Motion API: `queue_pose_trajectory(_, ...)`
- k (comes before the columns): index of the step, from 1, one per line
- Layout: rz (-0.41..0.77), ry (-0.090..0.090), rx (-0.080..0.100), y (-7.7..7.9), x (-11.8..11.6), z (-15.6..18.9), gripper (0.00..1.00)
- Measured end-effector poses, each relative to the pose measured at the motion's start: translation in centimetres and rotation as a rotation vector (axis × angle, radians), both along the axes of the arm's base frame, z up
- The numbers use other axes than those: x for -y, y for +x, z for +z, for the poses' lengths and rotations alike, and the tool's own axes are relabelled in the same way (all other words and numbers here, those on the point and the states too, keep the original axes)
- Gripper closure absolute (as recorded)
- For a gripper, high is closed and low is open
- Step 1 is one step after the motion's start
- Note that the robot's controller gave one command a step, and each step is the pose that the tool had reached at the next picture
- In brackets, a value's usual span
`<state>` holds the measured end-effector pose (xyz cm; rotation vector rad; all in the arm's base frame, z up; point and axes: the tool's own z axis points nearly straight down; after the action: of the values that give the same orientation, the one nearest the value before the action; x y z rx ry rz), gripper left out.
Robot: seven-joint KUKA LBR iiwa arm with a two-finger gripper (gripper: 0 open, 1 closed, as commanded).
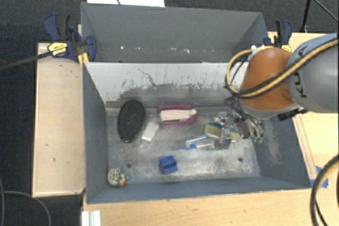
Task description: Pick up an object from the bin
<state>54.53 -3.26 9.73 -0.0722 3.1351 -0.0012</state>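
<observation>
My gripper (231, 129) hangs low at the right side of the bin floor, under the orange wrist cover. Directly at its left tip lies a small green and tan thing (214, 130); whether it is gripped I cannot tell. A clear little tube with a blue end (196, 142) lies just left of and below that. Further left, near the back wall, rests a purple and pink stapler-like thing (177, 115).
A black oval brush (131, 120) lies at the left, with a clear small bottle (149, 132) beside it. A blue block (168, 164) sits near the front wall and a small round speckled thing (116, 177) in the front left corner. The arm covers the bin's right side.
</observation>
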Motion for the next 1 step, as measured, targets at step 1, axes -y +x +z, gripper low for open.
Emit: queue_pose_trajectory(1,0.001,0.000,0.002,0.15,0.04,5.01,1.00)
